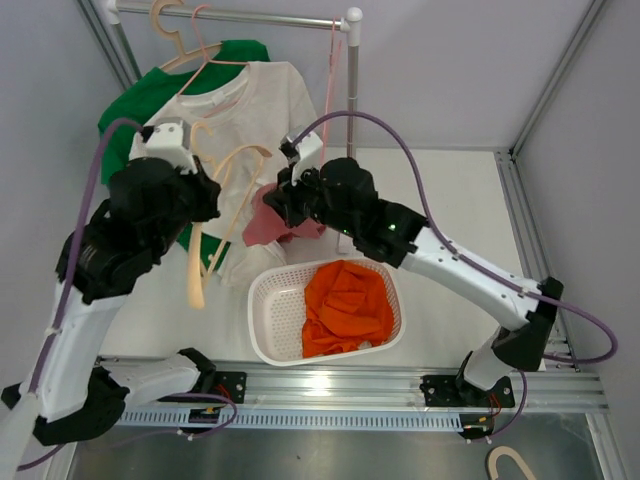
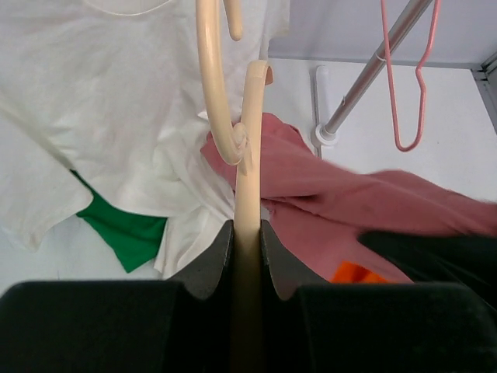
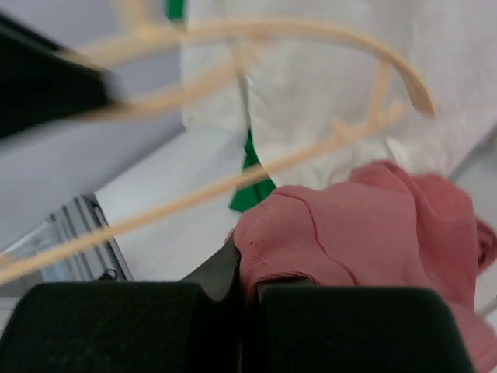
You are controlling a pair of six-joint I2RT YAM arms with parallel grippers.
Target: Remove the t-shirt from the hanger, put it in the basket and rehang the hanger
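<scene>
Cream hanger (image 2: 247, 186), clamped in left gripper (image 2: 247, 233), long axis running near-to-far, hook end toward the rail (image 1: 260, 15); pink t-shirt (image 3: 357, 225), bunched, pinched in closed right gripper (image 3: 245, 268), beside hanger, above white basket (image 1: 262, 290) far rim.

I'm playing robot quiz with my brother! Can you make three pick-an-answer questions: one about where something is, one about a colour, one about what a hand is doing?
1. Where is the orange cloth? A) in a drawer B) in the white basket C) in a bucket
2. What colour is the t-shirt the right hand pinches? A) pink B) blue C) black
3. What is the left hand doing? A) open and empty B) shut on the cream hanger C) holding a cup
Answers: 1 B, it lies inside the basket's rim. 2 A, pink fabric is clamped in that hand. 3 B, the hanger's bar is squeezed in it.
</scene>
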